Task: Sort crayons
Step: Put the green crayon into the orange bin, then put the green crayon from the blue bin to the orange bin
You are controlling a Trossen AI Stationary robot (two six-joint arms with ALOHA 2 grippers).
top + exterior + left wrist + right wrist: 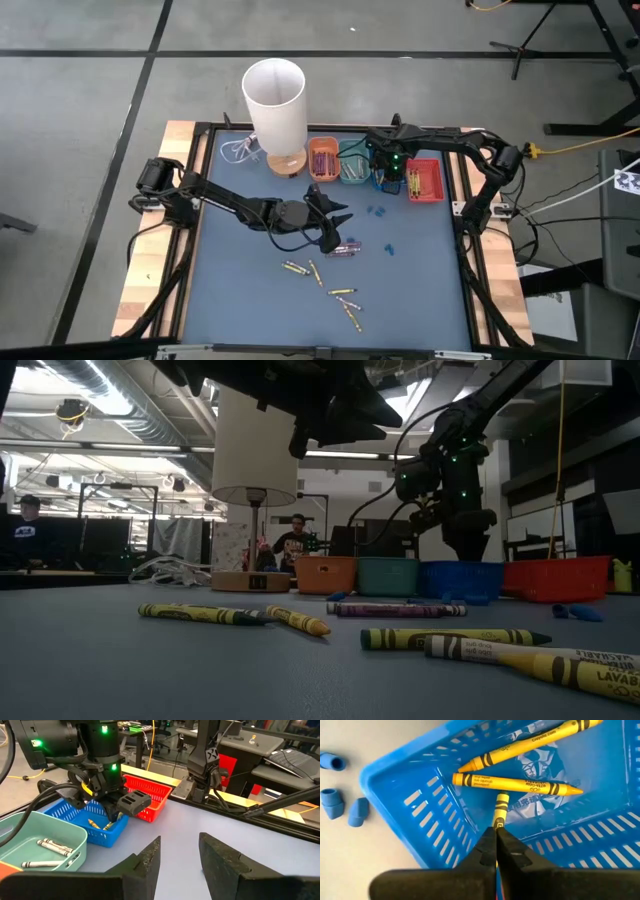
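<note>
Right gripper (496, 831) reaches down into the blue basket (410, 815), its fingers pinched together above a yellow crayon (500, 810). Two more yellow crayons (512, 785) lie on the basket floor just beyond it. Left gripper (180, 855) hovers over the blue mat (400, 290) with fingers parted, holding nothing; loose crayons (300, 269) lie near it
</note>
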